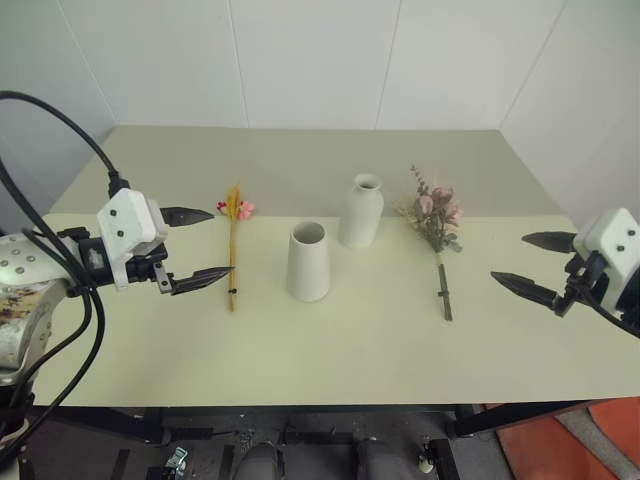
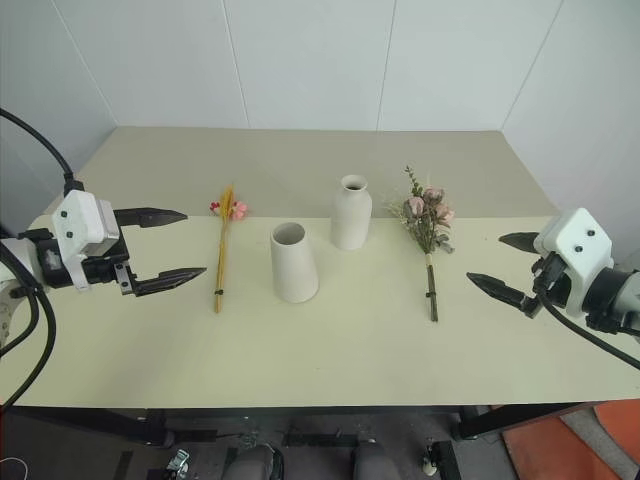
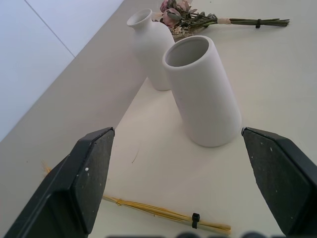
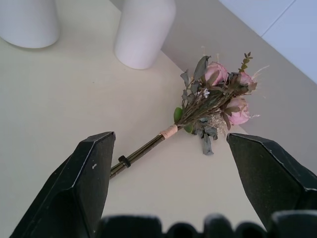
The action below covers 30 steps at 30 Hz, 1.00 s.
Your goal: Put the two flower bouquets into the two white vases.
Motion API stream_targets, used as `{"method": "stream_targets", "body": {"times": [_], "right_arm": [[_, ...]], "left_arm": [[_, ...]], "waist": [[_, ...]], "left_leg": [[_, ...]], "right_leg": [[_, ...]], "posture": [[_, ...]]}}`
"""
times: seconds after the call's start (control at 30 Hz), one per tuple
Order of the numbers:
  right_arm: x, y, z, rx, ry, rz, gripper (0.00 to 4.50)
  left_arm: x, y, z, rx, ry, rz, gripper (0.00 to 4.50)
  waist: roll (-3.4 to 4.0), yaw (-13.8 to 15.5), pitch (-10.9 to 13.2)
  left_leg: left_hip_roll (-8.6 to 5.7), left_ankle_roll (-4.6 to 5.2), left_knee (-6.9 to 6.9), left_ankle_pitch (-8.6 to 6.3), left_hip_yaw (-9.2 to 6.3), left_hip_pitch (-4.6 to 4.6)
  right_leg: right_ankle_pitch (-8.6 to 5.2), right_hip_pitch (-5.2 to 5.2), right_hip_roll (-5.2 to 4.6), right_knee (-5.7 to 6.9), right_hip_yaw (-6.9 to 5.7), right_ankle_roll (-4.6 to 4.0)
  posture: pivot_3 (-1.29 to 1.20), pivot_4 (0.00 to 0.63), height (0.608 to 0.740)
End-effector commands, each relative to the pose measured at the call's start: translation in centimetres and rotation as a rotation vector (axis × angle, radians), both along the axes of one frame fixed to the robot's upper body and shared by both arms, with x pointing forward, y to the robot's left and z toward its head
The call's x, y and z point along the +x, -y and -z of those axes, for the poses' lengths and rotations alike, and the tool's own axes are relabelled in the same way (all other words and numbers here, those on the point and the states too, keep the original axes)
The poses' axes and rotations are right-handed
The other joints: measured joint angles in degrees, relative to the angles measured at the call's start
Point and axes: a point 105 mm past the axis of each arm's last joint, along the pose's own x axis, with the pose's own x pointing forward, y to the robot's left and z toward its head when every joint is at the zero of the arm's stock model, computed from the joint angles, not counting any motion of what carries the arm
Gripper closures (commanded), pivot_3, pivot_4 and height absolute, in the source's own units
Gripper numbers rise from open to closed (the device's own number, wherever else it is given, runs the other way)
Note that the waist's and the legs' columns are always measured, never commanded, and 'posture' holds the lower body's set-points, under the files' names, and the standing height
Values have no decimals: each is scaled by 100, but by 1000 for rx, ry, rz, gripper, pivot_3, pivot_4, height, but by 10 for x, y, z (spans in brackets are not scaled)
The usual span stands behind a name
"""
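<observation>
White vases: two, cone vase [image 1: 308,262] and bottle vase [image 1: 361,211], both hold nothing.
Bouquets: two flat on the table [image 1: 330,340]; wheat bunch [image 1: 233,245] left, rose bunch [image 1: 437,232] right.
Claws: left gripper [image 1: 196,248] and right gripper [image 1: 530,262] spread wide, grasping nothing.

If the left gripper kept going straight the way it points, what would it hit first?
Likely the cone vase: it sits centred between the open left gripper's fingers in the wrist view. The wheat bunch lies lower on the table, probably under that line, though depth is uncertain.

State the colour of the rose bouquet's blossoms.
Pink roses, clearest in the right wrist view.
</observation>
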Motion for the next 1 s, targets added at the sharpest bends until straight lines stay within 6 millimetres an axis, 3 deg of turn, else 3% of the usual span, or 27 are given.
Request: {"method": "stream_targets", "body": {"times": [0.03, 0.23, 0.33, 0.47, 0.7, 1.0], "right_arm": [[-3, -3, -11, -26, 39, -12, 246], [8, -5, -16, -31, 33, -7, 246], [21, -7, -9, 4, -29, 32, 246], [60, -8, 10, 123, -233, 209, 246], [112, -18, 17, 292, -373, 393, 246], [131, -38, 57, 249, -454, 413, 246]], "left_arm": [[-1, 2, -11, 6, 61, 14, 19], [-5, 7, -22, -46, 95, 46, 19], [-5, 9, -23, -45, 99, 61, 19], [1, 16, -25, -40, 109, 77, 19], [5, 27, -21, -41, 102, 117, 19], [2, 27, -18, -42, 98, 107, 19]], "waist": [[0, 0, 0], [0, -21, 0], [0, -29, 0], [-1, -91, 0], [1, -138, 1], [1, -125, 1]], "left_leg": [[0, 0, 0, 0, 0, 0], [0, 0, 1, 0, 1, 1], [1, 0, 0, 0, 0, 2], [1, 0, 3, 0, 0, 5], [-3, 2, -3, 2, -3, -18], [-5, 2, -7, 2, -3, -27]], "right_leg": [[0, 0, 0, 0, 0, 0], [0, 1, 0, 1, 1, 0], [0, 0, 1, 1, 1, -1], [2, 3, 1, 3, 1, -2], [3, -18, -1, -3, 0, -3], [2, -22, -5, -7, -2, -2]], "posture": [[0, 150, 740], [0, 150, 740], [0, 150, 740], [0, 150, 740], [0, 150, 740], [0, 150, 740]]}}
